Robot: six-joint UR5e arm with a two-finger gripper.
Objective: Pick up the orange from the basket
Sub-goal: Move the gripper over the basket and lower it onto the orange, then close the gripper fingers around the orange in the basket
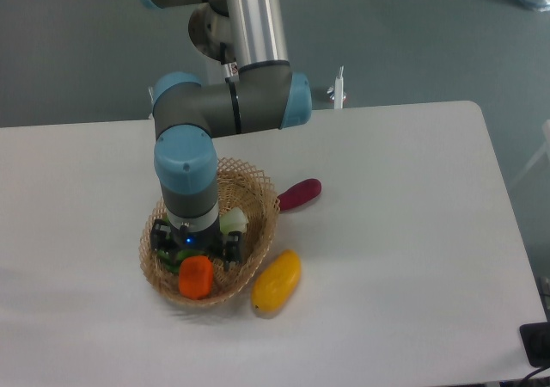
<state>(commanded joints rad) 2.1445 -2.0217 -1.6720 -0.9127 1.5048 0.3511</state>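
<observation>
orange (196, 278) sitting in the basket's (258, 189) near end, long axis roughly upright, leaning slightly right | gripper (194, 251) hanging directly above it; jaws open, gripping nothing | yellow mango (277, 281) lying just outside rim; maroon fruit (299, 193) beyond

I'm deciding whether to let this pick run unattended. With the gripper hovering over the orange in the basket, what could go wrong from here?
The gripper hovers above the basket, so a finger might snag the wicker on the way down and drag or lift the basket. A pale item lies just below the gripper and could get knocked or pinched along with the orange. The orange looks smooth and rounded, so an off-centre squeeze might squirt it out. The jaws are open.
</observation>
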